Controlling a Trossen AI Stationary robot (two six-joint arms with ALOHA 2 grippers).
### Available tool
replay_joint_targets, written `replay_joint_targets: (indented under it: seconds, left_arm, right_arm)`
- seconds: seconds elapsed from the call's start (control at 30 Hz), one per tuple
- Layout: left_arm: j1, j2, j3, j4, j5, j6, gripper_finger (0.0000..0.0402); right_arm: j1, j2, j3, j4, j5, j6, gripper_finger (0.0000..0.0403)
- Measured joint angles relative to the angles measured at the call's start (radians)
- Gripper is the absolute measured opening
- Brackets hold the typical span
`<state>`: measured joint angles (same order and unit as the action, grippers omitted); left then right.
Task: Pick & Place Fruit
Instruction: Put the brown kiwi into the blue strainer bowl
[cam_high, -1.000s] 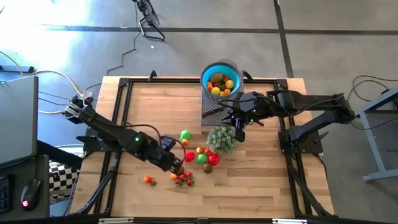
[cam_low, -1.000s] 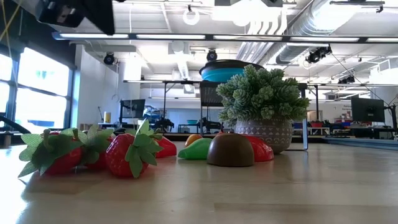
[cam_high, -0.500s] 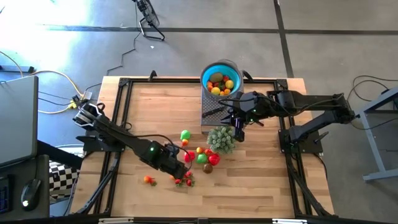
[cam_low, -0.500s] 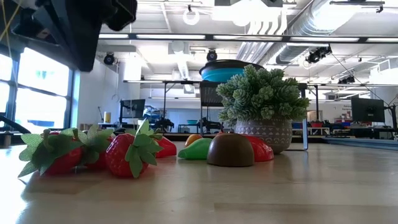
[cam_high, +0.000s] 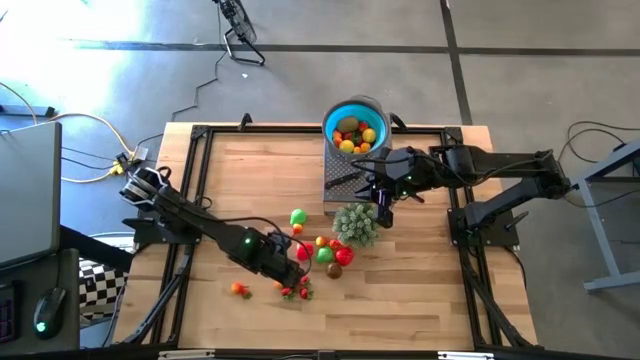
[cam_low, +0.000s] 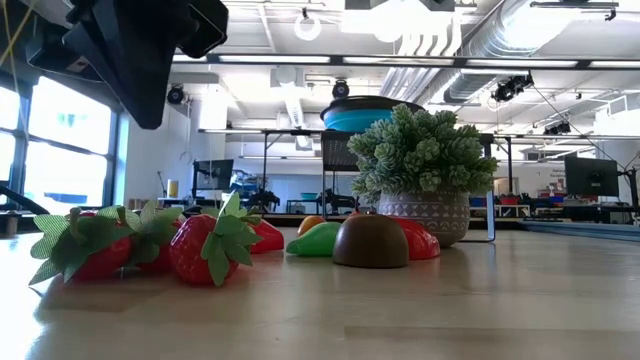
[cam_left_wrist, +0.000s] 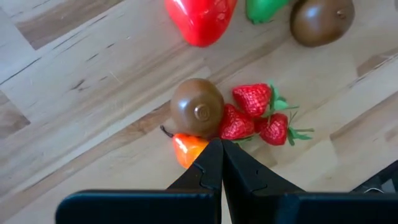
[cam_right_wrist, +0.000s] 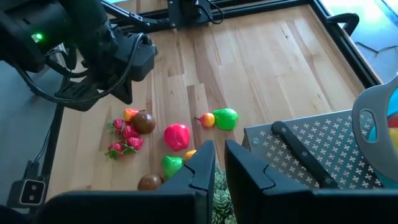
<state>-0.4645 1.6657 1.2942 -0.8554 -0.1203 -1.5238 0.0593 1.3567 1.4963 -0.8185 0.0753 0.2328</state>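
Note:
Loose toy fruit lies mid-table: a cluster of strawberries (cam_left_wrist: 252, 99), a brown fruit (cam_left_wrist: 198, 112) and an orange pear (cam_left_wrist: 185, 149), with a red fruit (cam_high: 305, 250), green ones (cam_high: 297, 216) and another brown one (cam_high: 334, 270) nearby. More fruit fills the blue bowl (cam_high: 333, 112) at the far edge. My left gripper (cam_left_wrist: 219, 146) hangs shut above the strawberry cluster, clear of it, also seen from above (cam_high: 292, 264). My right gripper (cam_right_wrist: 220, 163) is shut on nothing, held high beside the pale green plant (cam_high: 355, 222).
A potted bushy plant (cam_low: 425, 170) stands right of the loose fruit. A perforated metal tray (cam_right_wrist: 323, 140) carrying a black-handled knife (cam_right_wrist: 301, 152) lies in front of the bowl. One orange fruit (cam_high: 240, 290) sits alone toward the near left, with bare wood around it.
My left gripper has come down and moved a little toward the table's right and near edge, ending over the strawberry cluster; it stays shut. Most of this happened early in the second. The fruit has not moved.

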Motion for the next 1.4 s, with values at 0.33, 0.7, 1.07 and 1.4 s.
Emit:
replay_joint_targets:
  seconds: [0.33, 0.7, 1.07, 1.4]
  left_arm:
    - [0.000, 0.000, 0.000, -0.015, -0.013, 0.000, 0.0022]
    - [0.000, 0.000, 0.000, -0.015, -0.013, 0.000, 0.0126]
    - [0.000, 0.000, 0.000, -0.014, -0.014, 0.000, 0.0215]
    - [0.000, 0.000, 0.000, -0.008, -0.004, 0.000, 0.0269]
  right_arm:
    - [0.000, 0.000, 0.000, 0.000, 0.001, -0.015, 0.0028]
    - [0.000, 0.000, 0.000, -0.001, 0.000, -0.028, 0.0028]
    - [0.000, 0.000, 0.000, -0.002, 0.000, -0.028, 0.0028]
    - [0.000, 0.000, 0.000, -0.002, 0.000, -0.028, 0.0028]
